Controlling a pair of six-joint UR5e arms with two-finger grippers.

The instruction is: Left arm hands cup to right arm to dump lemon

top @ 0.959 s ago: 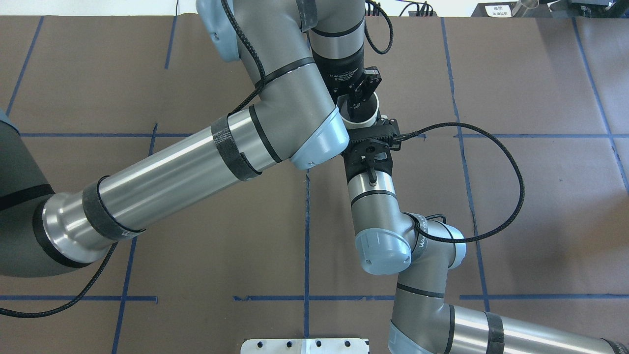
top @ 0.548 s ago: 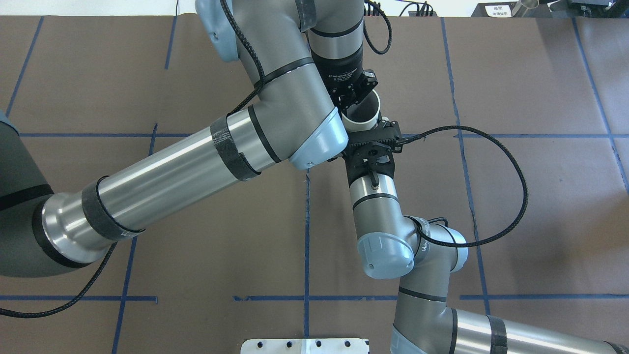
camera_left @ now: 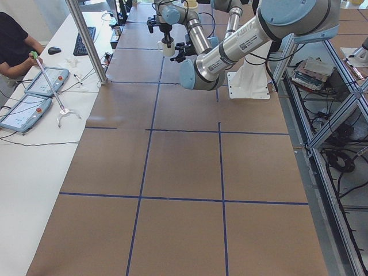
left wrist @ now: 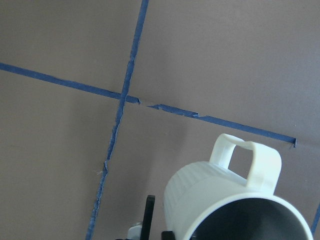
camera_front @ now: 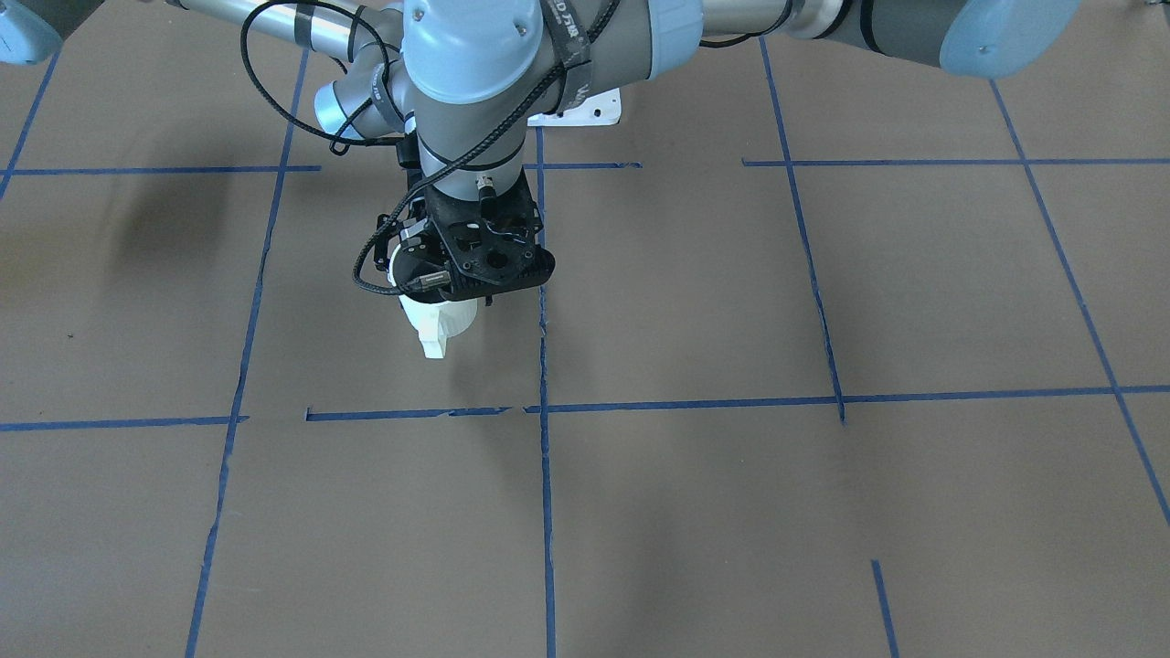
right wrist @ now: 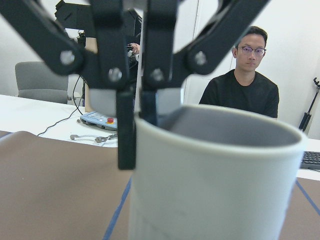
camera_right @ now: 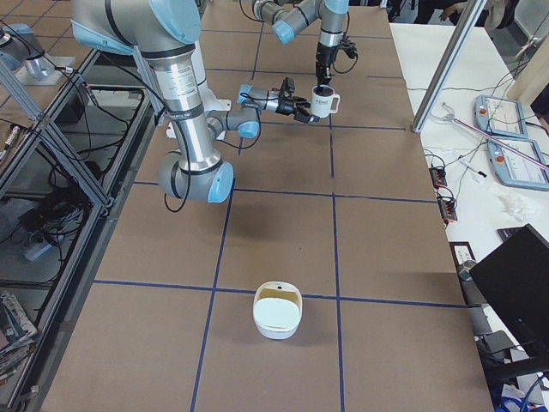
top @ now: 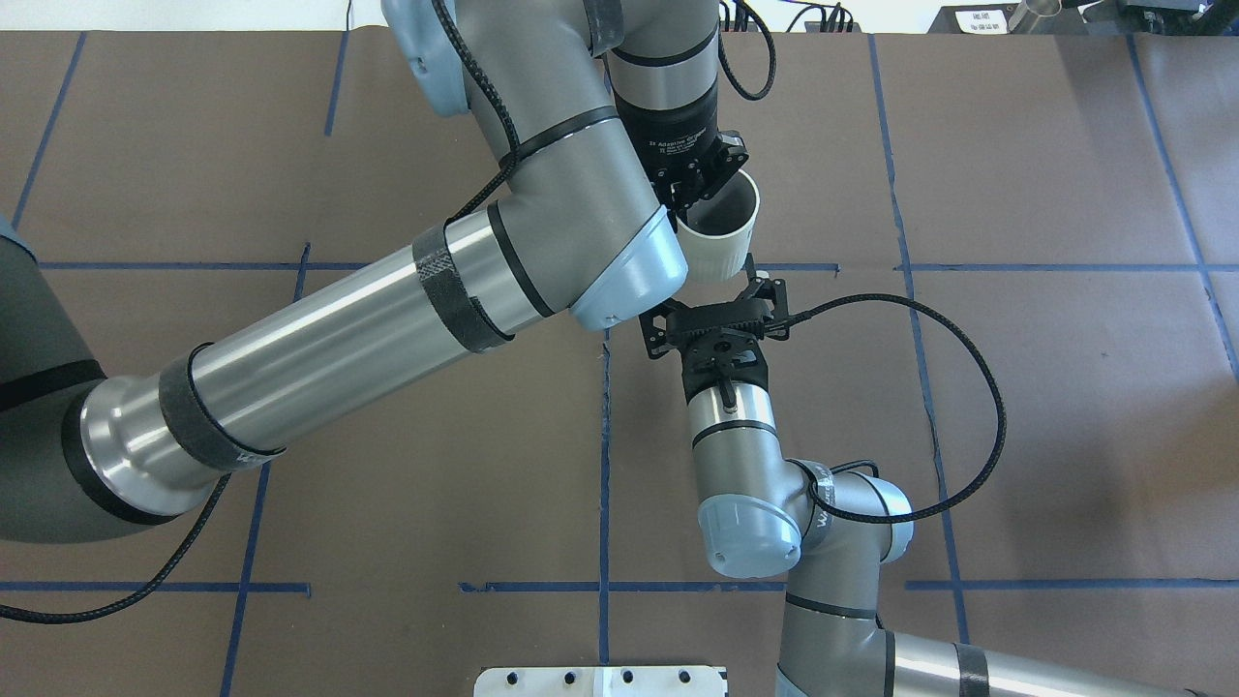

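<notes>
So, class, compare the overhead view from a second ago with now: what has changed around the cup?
The right end effector has drawn back from the cup, toward the overhead view's bottom edge, so more of the cup shows. The left end effector still pinches the cup's rim, almost where it was.

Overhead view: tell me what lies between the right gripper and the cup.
Nothing. In the overhead view a narrow gap separates the right gripper from the cup; only bare table shows through. The left gripper pinches the cup's rim.

White ribbed cup, brown table, blue tape lines.
</notes>
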